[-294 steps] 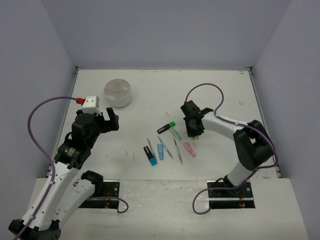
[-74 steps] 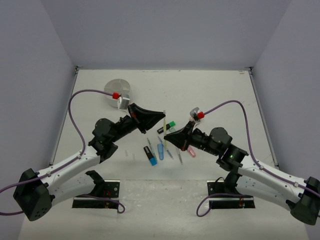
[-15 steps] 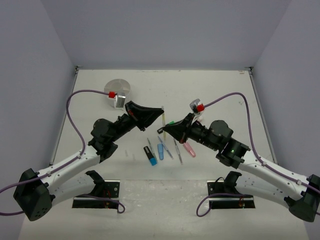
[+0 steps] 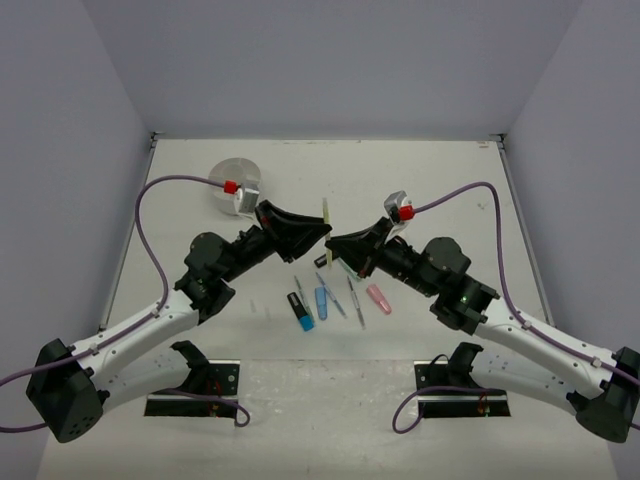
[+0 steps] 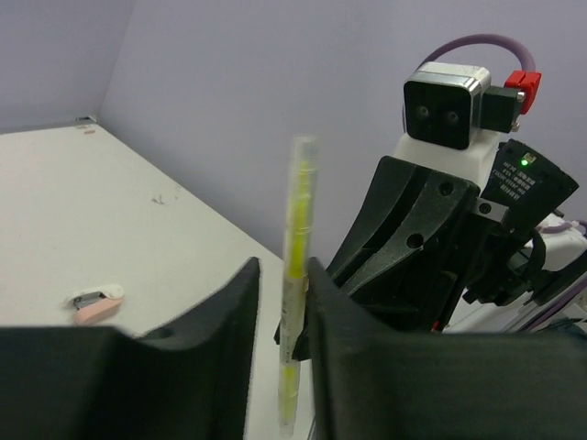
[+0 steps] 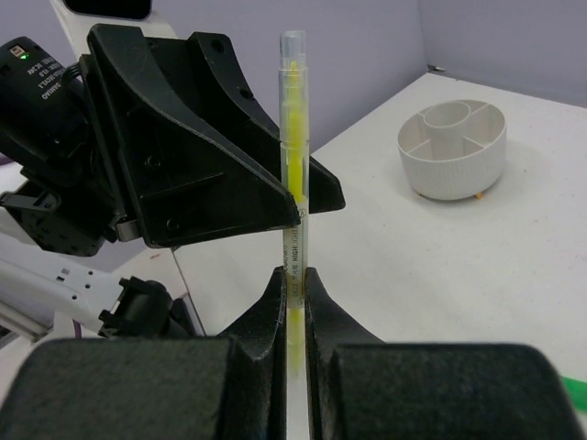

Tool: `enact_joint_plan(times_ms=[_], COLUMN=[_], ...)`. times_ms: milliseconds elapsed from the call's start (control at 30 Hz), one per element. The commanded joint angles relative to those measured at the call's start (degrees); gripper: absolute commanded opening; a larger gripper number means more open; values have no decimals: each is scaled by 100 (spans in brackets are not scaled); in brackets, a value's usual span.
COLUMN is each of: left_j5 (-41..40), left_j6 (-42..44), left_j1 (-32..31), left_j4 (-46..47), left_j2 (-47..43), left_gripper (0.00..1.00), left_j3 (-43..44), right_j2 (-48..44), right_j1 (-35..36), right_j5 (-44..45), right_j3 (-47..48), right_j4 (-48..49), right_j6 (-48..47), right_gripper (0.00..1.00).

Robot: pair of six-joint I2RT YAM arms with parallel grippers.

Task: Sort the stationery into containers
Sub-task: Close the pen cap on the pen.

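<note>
Toward you and right of the tub [image 6: 452, 147], you see loose highlighters [image 4: 320, 301] on the table [image 4: 450, 180], a few hard to make out under the right arm. Nearer the tub, the right gripper [image 6: 293, 275] clamps an upright clear pen [image 6: 293, 137] with a yellow core; you cannot see its lower end. The left gripper [image 5: 284, 275] stands parted around it. The left wrist hides half the tub.

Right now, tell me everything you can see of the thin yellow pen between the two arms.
The yellow pen is a thin stick: clear plastic barrel, yellow core, pale printed band at mid-length. It stands upright, off the table. The right arm's fingers are clamped on its lower part; the left arm's fingers flank it slightly parted, a gap on one side.
</note>
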Motion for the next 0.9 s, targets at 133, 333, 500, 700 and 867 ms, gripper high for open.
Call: enact_joint_plan(times_ms=[133, 333, 500, 700, 867], left_j5=[579, 1312, 1183, 733, 901], left_j6=[446, 543, 528, 896, 1183], left_j1=[12, 12, 12, 12, 20], left_j4=[103, 551, 430, -221, -708], left_j2=[37, -17, -66, -160, -225], left_gripper=[0, 0, 0, 78, 81], left_j3=[431, 388, 405, 696, 1164], right_j2=[-6, 318, 383, 320, 353], right_j1=[20, 23, 21, 21, 28], right_j5=[-325, -774, -737, -776, -1272], right_j3=[158, 438, 584, 524, 405], right_j4=[321, 83, 47, -110, -247], right_j6=[-302, -394, -402, -562, -740], right_gripper=[1, 22, 6, 0, 0])
